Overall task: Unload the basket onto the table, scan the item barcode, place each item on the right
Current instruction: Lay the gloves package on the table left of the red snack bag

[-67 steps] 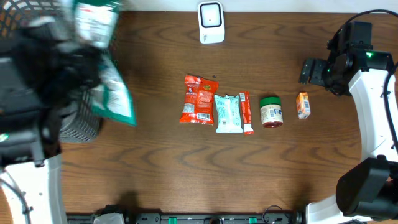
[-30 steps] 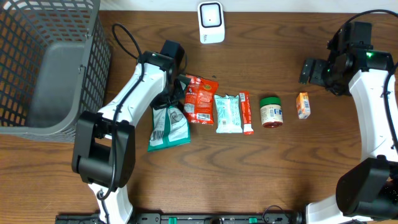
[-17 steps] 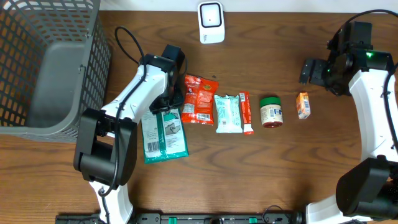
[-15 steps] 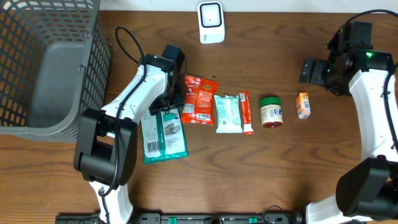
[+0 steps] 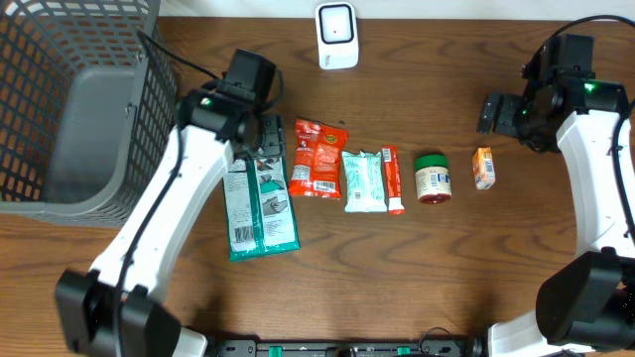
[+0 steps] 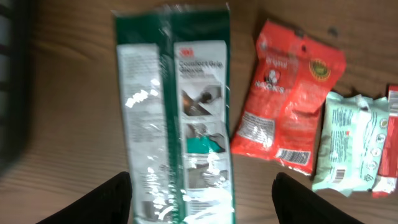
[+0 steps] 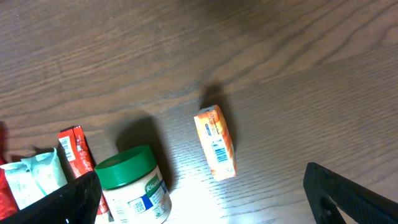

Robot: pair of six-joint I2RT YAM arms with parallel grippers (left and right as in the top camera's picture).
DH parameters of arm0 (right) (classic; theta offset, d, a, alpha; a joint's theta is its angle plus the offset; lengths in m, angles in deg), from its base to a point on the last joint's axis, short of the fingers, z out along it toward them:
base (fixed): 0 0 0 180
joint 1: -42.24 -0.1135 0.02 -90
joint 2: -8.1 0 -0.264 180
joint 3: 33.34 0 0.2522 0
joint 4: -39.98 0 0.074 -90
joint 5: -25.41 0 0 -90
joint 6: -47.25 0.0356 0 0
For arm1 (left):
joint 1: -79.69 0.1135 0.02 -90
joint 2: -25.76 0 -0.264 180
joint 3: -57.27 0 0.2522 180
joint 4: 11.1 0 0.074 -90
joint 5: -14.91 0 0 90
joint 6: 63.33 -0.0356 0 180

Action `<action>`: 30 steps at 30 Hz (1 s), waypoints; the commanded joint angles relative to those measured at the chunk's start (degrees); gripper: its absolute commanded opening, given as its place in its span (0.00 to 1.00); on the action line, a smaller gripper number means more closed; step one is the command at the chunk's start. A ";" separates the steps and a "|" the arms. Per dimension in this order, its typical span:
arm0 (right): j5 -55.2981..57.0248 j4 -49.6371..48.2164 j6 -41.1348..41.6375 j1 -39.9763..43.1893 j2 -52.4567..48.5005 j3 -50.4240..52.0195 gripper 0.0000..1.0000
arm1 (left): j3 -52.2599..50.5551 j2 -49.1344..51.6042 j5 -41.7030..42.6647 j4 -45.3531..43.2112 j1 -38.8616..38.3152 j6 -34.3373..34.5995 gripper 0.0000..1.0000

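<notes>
L gripper (image 6: 206, 198): released. Both fingers stand wide apart in the wrist view. The green packet (image 5: 260, 203) lies flat under the gap and neither finger touches it. Nothing held.

Green packet: flat on table (image 5: 417, 288), long axis running near-to-far w/ a slight tilt. White printed panels face up. Far end sits under the L wrist in the overhead view. Grey mesh basket (image 5: 60, 109) is to its left, apart. Red snack bag (image 5: 316, 159) is just beside it on the right; can't tell if the edges touch.

Scanner (image 5: 335, 35): white unit at the far edge, about mid-table, well apart from the packet.

Row going right from the packet:
- red snack bag, barcode visible at its near end in the L wrist view
- pale teal packet (image 5: 364, 180), just beside the bag
- thin red stick (image 5: 393, 178), touching the teal packet's right edge
- jar w/ green lid (image 5: 432, 178), upright, lid on top, a bit apart from the stick
- small orange box (image 7: 215, 142), near the jar, not touching; barcode shows on its upper face

R gripper (image 7: 205, 199): jaws fully spread, nothing betw them. It hangs over the far right of the table, wrist cam looking down on the orange box and the jar.
</notes>
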 commanded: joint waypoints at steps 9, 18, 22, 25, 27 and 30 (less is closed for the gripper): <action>-0.07 0.09 -0.37 0.26 0.90 -1.03 0.99 | 1.33 -4.33 -5.57 1.84 2.97 -2.82 0.07; -0.07 0.09 -0.39 0.26 0.90 -1.03 0.99 | 1.31 -4.33 -5.57 0.76 7.02 -2.78 0.60; -0.07 0.09 -0.37 0.26 0.90 -1.03 0.99 | 1.31 -4.33 -5.57 0.74 7.02 -2.78 0.75; -0.07 0.09 -0.39 0.26 0.90 -1.03 0.99 | 1.31 -4.33 -5.57 0.74 6.99 -2.75 0.82; -0.07 0.09 -0.37 0.26 0.90 -1.03 0.99 | 1.31 -4.33 -5.57 0.81 7.02 -2.78 0.82; -0.11 -0.20 -0.37 0.26 0.90 -1.03 0.99 | 1.31 -4.33 -5.57 3.28 6.99 -2.78 0.83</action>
